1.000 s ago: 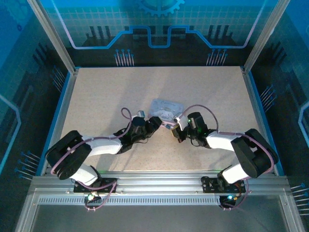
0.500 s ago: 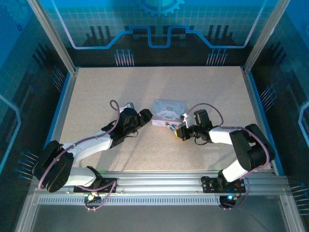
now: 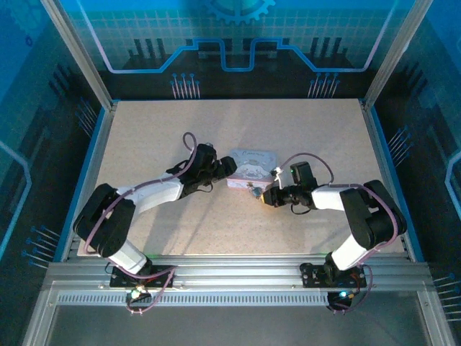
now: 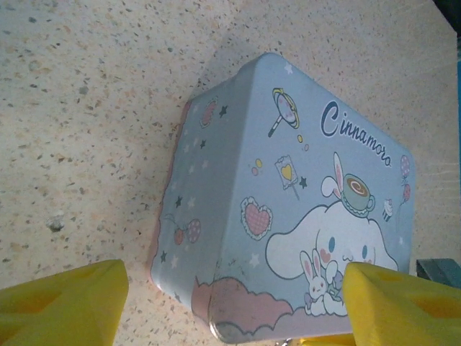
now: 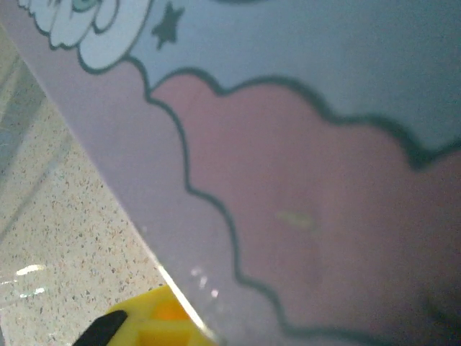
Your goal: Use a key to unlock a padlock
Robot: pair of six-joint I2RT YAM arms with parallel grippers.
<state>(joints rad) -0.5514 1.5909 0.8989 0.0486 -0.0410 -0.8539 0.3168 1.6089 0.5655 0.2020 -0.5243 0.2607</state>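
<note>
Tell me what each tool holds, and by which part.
Left tool: open, facing the pale lilac cartoon-printed tin, nothing gripped. Right tool: close to the tin; cannot tell.

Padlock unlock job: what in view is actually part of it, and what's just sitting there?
Job:
- padlock: tiny dark bit at the near edge of the tin, too small to be sure
- left claw: open, facing the tin
- right claw: beside the padlock
- tin, cartoon print

Lying about:
- table
</note>
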